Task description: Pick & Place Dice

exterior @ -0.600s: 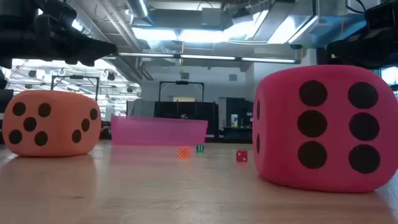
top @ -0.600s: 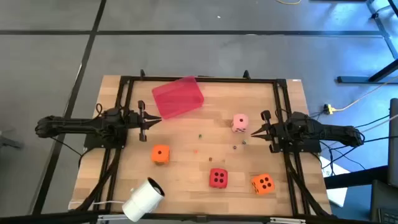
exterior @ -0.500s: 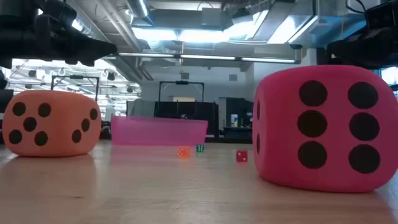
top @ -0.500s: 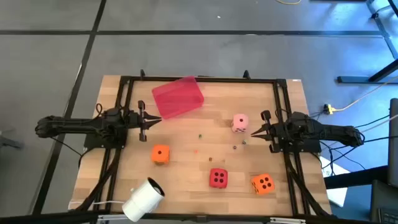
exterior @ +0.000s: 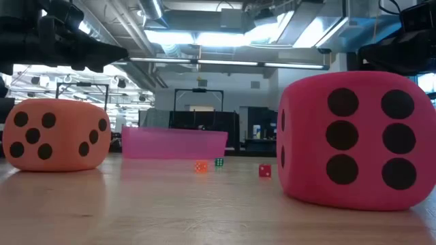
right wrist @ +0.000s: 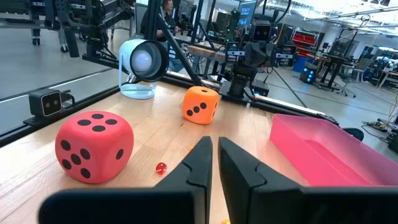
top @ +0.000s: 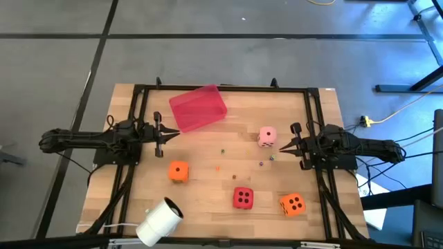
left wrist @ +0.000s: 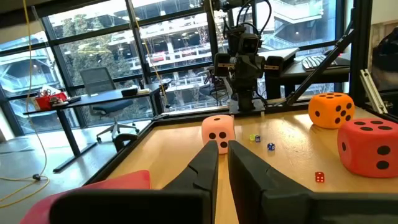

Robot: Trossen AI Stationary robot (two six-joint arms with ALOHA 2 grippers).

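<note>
Four large dice rest on their bottom faces on the wooden table. The pink die lies at right centre, one orange die at left centre, the red die near the front, and the other orange die at the front right. My left gripper hovers shut at the table's left, beside the red tray, pointing right. My right gripper hovers shut just right of the pink die, pointing left. Neither touches anything.
A white cylindrical device stands at the front left corner. Tiny coloured dice lie scattered mid-table. A black frame runs around the table. The tray is tilted at the far left centre.
</note>
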